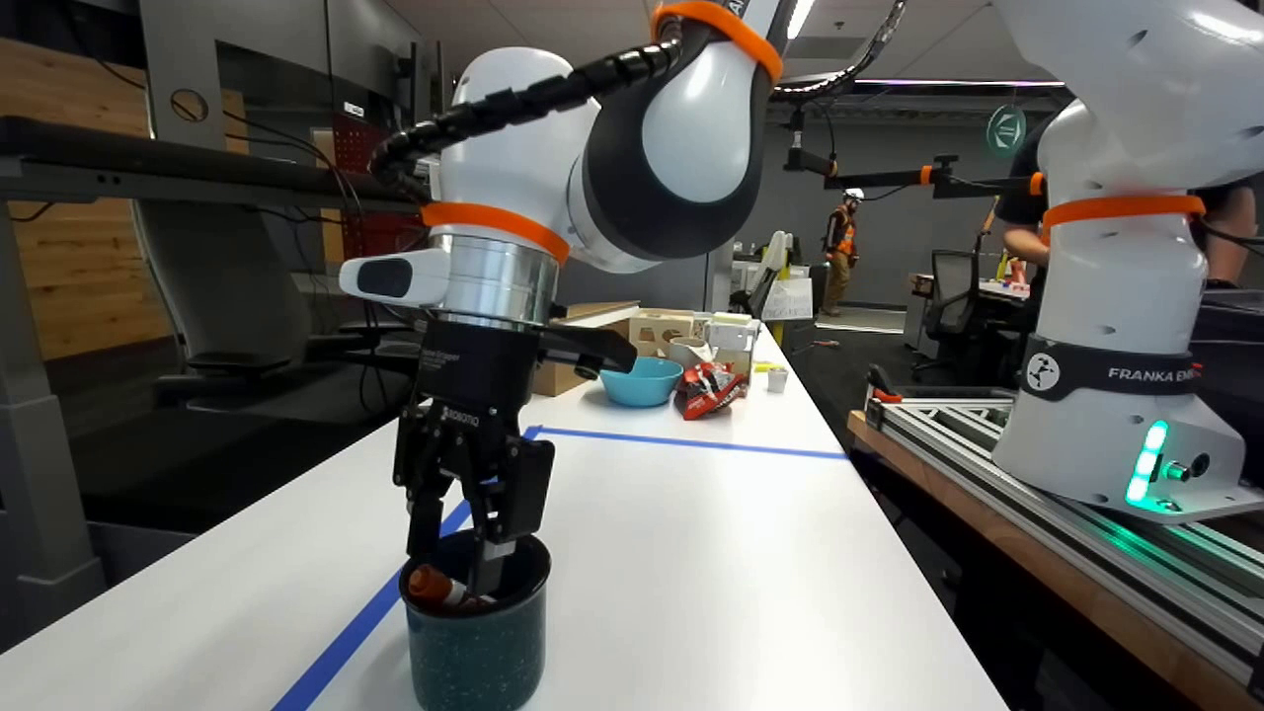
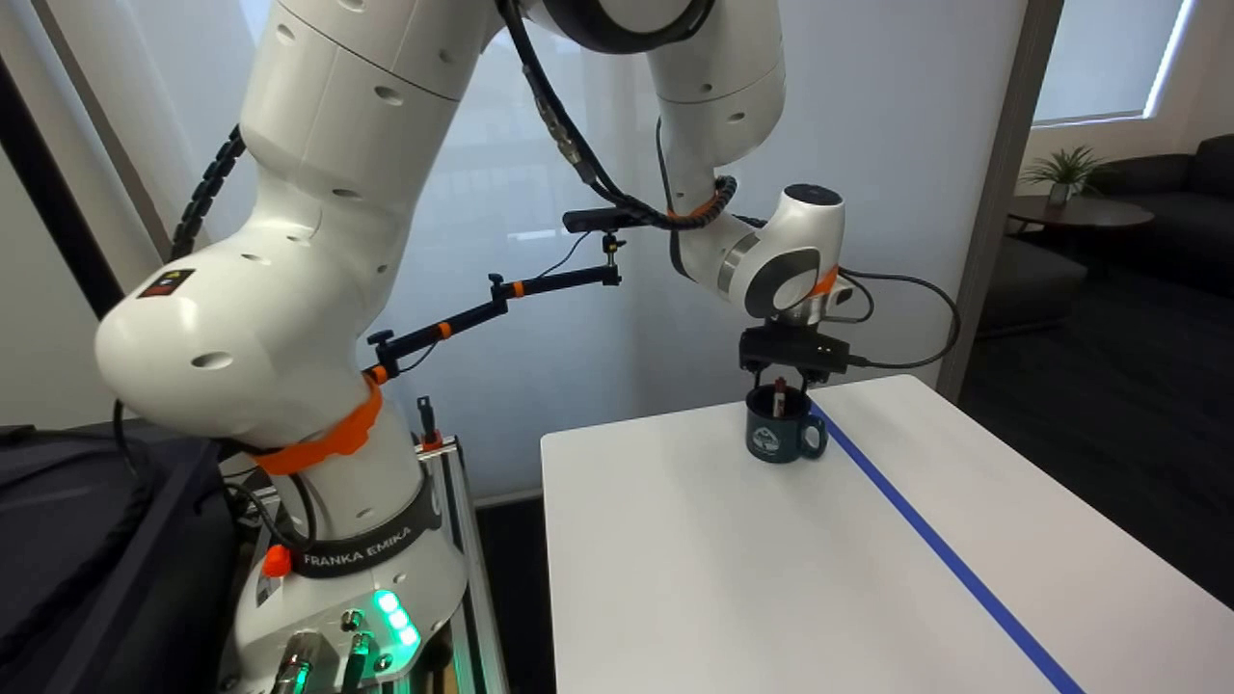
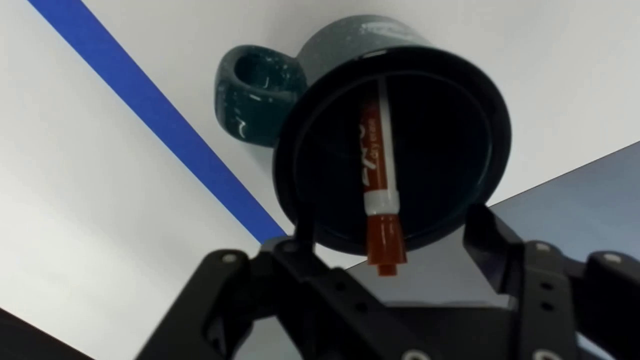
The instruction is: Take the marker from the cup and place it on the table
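Observation:
The dark teal speckled cup (image 1: 479, 657) stands upright on the white table (image 1: 711, 563). It also shows, with a handle, in an exterior view (image 2: 767, 436) and in the wrist view (image 3: 350, 45). The orange-red marker (image 3: 382, 202) leans inside it, white band and cap upward; the cap rises past the rim. The marker also shows in both exterior views (image 1: 432, 585) (image 2: 779, 397). My gripper (image 3: 392, 222) points down at the cup's mouth, open, its fingers on either side of the cap with gaps on both sides. It also shows in both exterior views (image 1: 454, 563) (image 2: 782, 382).
Blue tape (image 2: 925, 535) runs along the table beside the cup. At the table's far end are a light blue bowl (image 1: 642, 382), a red bag (image 1: 709, 391), a small pale cup (image 1: 777, 379) and cardboard boxes (image 1: 660, 329). A table edge lies close to the cup.

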`<state>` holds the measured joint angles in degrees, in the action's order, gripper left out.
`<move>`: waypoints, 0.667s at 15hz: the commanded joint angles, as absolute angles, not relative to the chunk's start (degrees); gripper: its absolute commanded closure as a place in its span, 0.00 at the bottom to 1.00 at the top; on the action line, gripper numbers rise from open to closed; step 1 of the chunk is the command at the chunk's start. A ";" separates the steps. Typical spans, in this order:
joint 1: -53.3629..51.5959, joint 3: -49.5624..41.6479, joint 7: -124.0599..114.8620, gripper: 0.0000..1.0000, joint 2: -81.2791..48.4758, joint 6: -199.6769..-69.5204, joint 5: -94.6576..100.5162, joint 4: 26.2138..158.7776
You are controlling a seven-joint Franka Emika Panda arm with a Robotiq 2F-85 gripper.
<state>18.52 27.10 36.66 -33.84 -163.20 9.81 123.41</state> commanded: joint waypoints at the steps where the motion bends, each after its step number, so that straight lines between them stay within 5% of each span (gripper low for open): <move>1: 16.11 25.49 38.26 0.56 -32.05 -160.85 7.34 123.21; 3: 15.67 25.17 38.38 0.72 -32.21 -160.80 7.19 123.04; 5: 15.40 24.82 38.29 0.64 -32.21 -160.91 7.11 123.17; 10: 15.14 23.83 38.64 0.63 -33.10 -160.94 7.14 123.13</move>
<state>16.48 25.02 36.79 -33.86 -162.19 9.47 122.97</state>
